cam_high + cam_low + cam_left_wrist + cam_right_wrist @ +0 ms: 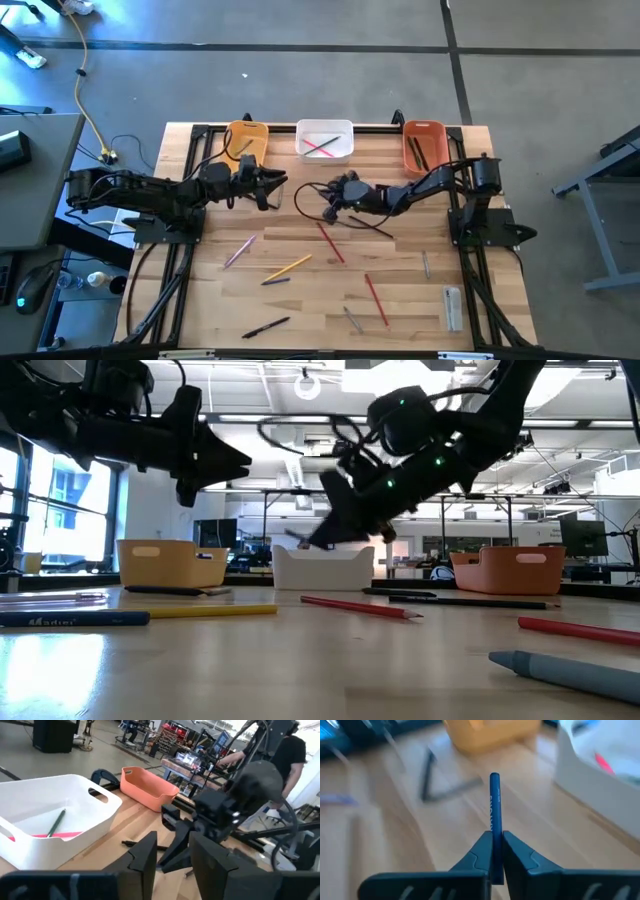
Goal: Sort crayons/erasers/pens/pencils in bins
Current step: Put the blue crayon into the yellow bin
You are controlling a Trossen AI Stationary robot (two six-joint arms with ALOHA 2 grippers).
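Risk of slippage: right gripper [495,851] pinches a slim dark-blue crayon [494,810] near its lower end, raised above the wooden table [300,290] before the white plastic bin [325,150]. Left gripper [172,857] hovers alongside, fingers spread; collision possible.

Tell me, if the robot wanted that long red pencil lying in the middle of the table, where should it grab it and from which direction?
Probably at mid-length, coming straight down from above. The red pencil lies flat on the table at a slant, with bare wood along both of its long sides at the middle, so the fingers should close across its thin shaft, turned square to its slant. Gripped at the middle, it should hang level.
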